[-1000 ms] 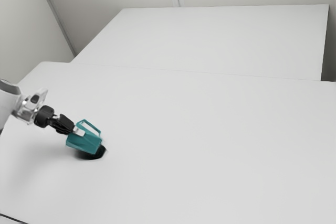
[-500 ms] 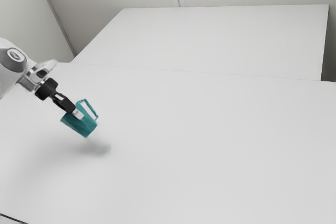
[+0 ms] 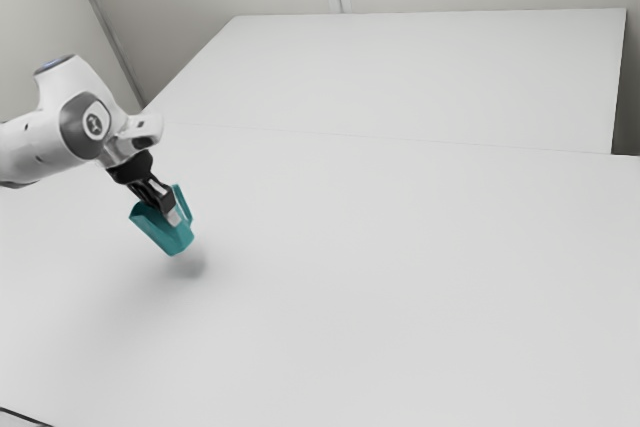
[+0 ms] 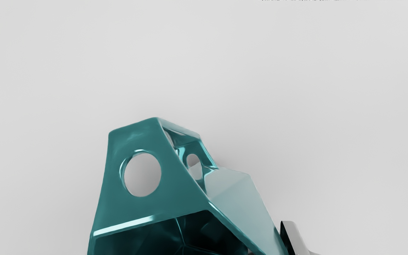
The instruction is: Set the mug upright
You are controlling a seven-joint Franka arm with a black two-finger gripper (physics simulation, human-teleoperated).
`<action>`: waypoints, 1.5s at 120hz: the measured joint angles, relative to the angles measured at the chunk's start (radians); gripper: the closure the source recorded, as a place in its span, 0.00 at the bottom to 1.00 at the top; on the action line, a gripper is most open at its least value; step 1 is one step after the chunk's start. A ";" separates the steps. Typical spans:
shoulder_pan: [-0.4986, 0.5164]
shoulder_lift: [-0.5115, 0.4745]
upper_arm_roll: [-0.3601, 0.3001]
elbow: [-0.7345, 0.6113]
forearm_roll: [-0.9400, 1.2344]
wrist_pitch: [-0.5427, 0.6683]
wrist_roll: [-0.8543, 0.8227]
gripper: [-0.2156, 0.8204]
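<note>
Tool (image 3: 174, 213) is pinching the mug (image 3: 163, 234), at its upper part by the opening. Count: one arm (image 3: 48, 145), one tool, one mug. Mug is teal, one handle (image 3: 184, 204), and I have it up off the bench (image 3: 380, 287), near the exterior view's left; its shadow (image 3: 187, 266) lies on the bench just below. Mug is tilted, not upright: opening up toward the exterior view's left, base down toward the right, handle on the upper right side. Wrist view: one pale finger (image 4: 293, 235) against the mug's outer wall; I look partly into the dark interior. Two see-through holes in the teal, one large and round, one smaller. Second white surface (image 3: 410, 77) beyond the bench. Labels: one round badge (image 3: 95, 125) on the arm joint, pale mark on dark, too small to read. Mug faces I can see are plain teal.
</note>
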 joint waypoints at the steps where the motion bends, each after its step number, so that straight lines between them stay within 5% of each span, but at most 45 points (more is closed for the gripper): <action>1: 0.000 0.000 -0.002 -0.001 0.004 0.004 -0.007 0.96; 29: -0.020 0.005 -0.063 -0.044 0.080 0.103 -0.192 0.96; 103: -0.042 0.102 -0.067 -0.059 0.102 0.215 -0.480 0.95; 143: -0.075 0.099 -0.076 -0.057 0.093 0.217 -0.525 0.44; 180: -0.054 0.006 -0.089 0.044 0.093 0.081 -0.545 0.26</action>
